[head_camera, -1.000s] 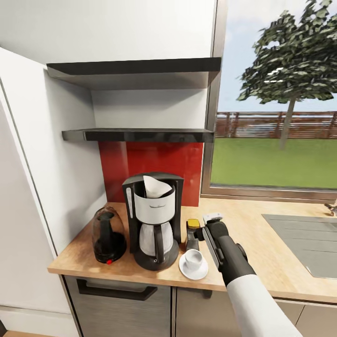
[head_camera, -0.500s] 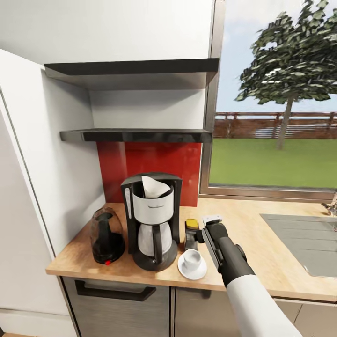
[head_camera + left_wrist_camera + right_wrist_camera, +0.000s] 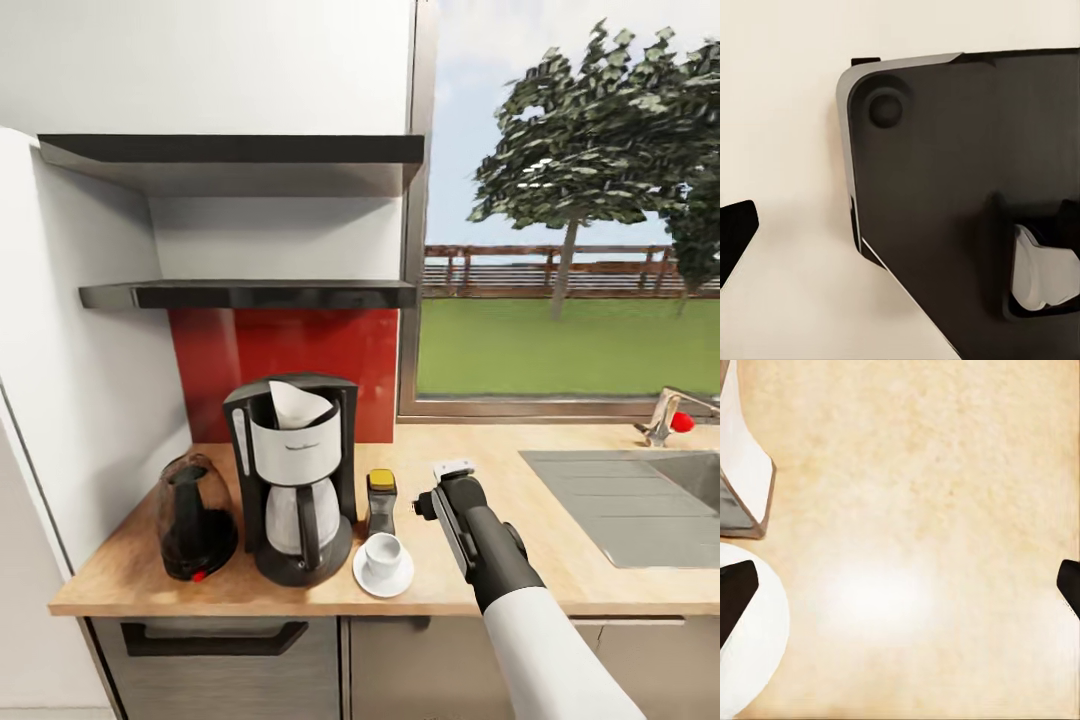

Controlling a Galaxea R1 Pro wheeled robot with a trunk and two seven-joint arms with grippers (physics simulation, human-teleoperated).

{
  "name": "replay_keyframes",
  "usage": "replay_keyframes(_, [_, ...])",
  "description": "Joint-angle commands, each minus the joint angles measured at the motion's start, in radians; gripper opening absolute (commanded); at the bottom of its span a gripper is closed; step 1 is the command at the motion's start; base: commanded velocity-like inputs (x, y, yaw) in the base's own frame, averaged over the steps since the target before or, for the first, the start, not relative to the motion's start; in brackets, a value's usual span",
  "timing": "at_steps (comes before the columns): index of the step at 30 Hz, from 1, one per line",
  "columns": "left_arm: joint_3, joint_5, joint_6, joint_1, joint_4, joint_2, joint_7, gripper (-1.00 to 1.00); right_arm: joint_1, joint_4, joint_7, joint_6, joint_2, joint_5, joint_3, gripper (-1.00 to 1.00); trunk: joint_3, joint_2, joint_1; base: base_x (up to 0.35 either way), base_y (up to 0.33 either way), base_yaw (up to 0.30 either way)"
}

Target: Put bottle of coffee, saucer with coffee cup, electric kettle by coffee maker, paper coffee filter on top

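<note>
On the kitchen countertop (image 3: 520,590) stands the black coffee maker (image 3: 295,480) with the white paper coffee filter (image 3: 297,405) in its top. The dark electric kettle (image 3: 195,515) is at its left. At its right stand the bottle of coffee (image 3: 381,502) with its yellow lid and, in front of it, the white coffee cup (image 3: 383,552) on the saucer (image 3: 383,580). My right gripper (image 3: 440,487) hovers over bare counter just right of the bottle, open and empty; in the right wrist view the right gripper (image 3: 900,589) shows wood between its fingertips (image 3: 735,596) and the saucer (image 3: 750,660) at the edge. My left gripper (image 3: 900,232) points at a dark panel.
Two black kitchen shelves, the lower one (image 3: 250,293) and the upper one (image 3: 230,150), hang bare above the red backsplash. A steel sink (image 3: 640,500) with a faucet (image 3: 665,415) is set in the counter at the right, below a window. A white tall cabinet bounds the left.
The whole view has shifted, so the counter's things sit further left in the picture. My right gripper, earlier against the bottle of coffee, now stands apart from it to the right.
</note>
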Motion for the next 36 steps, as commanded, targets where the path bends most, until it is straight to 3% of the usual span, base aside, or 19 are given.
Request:
replay_keyframes(1, [-0.008, 0.007, -0.003, 0.000, 0.001, 0.000, -0.003, 1.00, -0.001, 0.000, -0.001, 0.004, 0.000, 0.004, 0.001, 1.00, 0.000, -0.001, 0.000, 0.000, 0.000, -0.230])
replay_keyframes(7, [-0.009, 0.007, -0.010, -0.001, 0.001, 0.001, -0.003, 1.00, 0.002, 0.005, -0.001, 0.004, 0.000, 0.004, 0.001, 1.00, 0.000, -0.001, 0.000, 0.000, 0.000, -0.248])
replay_keyframes(10, [-0.009, 0.009, -0.017, -0.002, -0.004, 0.002, -0.002, 1.00, 0.012, 0.061, -0.001, 0.003, -0.003, 0.002, 0.001, 1.00, 0.000, -0.001, 0.000, 0.000, 0.000, -0.263])
replay_keyframes(11, [-0.008, 0.009, -0.018, -0.002, -0.005, 0.002, -0.002, 1.00, 0.014, 0.071, 0.000, 0.001, -0.007, 0.002, 0.001, 1.00, 0.000, -0.001, 0.000, 0.000, 0.000, -0.264])
replay_keyframes(12, [-0.007, 0.011, -0.019, -0.003, -0.021, 0.002, -0.002, 1.00, 0.029, 0.109, 0.001, -0.037, -0.039, 0.000, 0.001, 1.00, 0.000, -0.001, 0.000, 0.000, 0.000, -0.264])
replay_keyframes(13, [-0.007, 0.011, -0.019, -0.003, -0.026, 0.002, -0.002, 1.00, 0.035, 0.113, 0.001, -0.057, -0.046, 0.000, 0.001, 1.00, 0.000, -0.001, 0.000, 0.000, 0.000, -0.264])
replay_keyframes(15, [-0.007, 0.011, -0.020, -0.003, -0.047, 0.002, -0.002, 1.00, 0.065, 0.124, 0.001, -0.196, -0.072, 0.000, 0.001, 1.00, 0.000, -0.001, 0.000, 0.000, 0.000, -0.261])
replay_keyframes(17, [-0.007, 0.011, -0.020, -0.003, -0.075, 0.001, -0.002, 1.00, 0.128, 0.140, -0.001, -0.499, -0.102, 0.001, 0.001, 1.00, 0.000, -0.001, 0.000, 0.000, 0.000, -0.198])
replay_keyframes(18, [-0.007, 0.011, -0.020, -0.003, -0.082, 0.001, -0.002, 1.00, 0.146, 0.151, -0.002, -0.594, -0.109, 0.001, 0.001, 1.00, 0.000, -0.001, 0.000, 0.000, 0.000, -0.141])
replay_keyframes(19, [-0.007, 0.011, -0.020, -0.003, -0.094, 0.001, -0.002, 1.00, 0.175, 0.188, -0.003, -0.773, -0.117, 0.001, 0.000, 1.00, 0.000, -0.001, 0.000, 0.000, 0.000, -0.067])
replay_keyframes(21, [-0.007, 0.011, -0.020, -0.003, -0.102, 0.002, -0.002, 1.00, 0.194, 0.241, -0.003, -0.941, -0.123, 0.001, -0.003, 1.00, 0.000, -0.001, 0.000, 0.000, 0.000, -0.035])
replay_keyframes(23, [-0.007, 0.011, -0.020, -0.003, -0.106, 0.002, -0.002, 1.00, 0.205, 0.351, -0.006, -1.181, -0.131, 0.001, -0.036, 1.00, 0.000, -0.001, 0.000, 0.000, 0.000, -0.010])
replay_keyframes(27, [-0.007, 0.011, -0.020, -0.003, -0.107, 0.003, -0.002, 1.00, 0.208, 0.483, -0.027, -1.359, -0.133, 0.001, -0.080, 1.00, 0.001, -0.001, 0.000, 0.000, 0.000, -0.011])
replay_keyframes(30, [-0.007, 0.011, -0.020, -0.003, -0.107, 0.003, -0.002, 1.00, 0.210, 0.684, -0.037, -1.476, -0.163, 0.000, -0.089, 1.00, 0.001, -0.001, 0.000, 0.000, 0.000, -0.058])
replay_keyframes(36, [-0.006, 0.013, -0.020, -0.003, -0.107, 0.001, -0.002, 1.00, 0.215, 0.865, -0.038, -1.535, -0.184, 0.000, -0.090, 1.00, 0.002, -0.001, 0.000, 0.000, 0.000, -0.023])
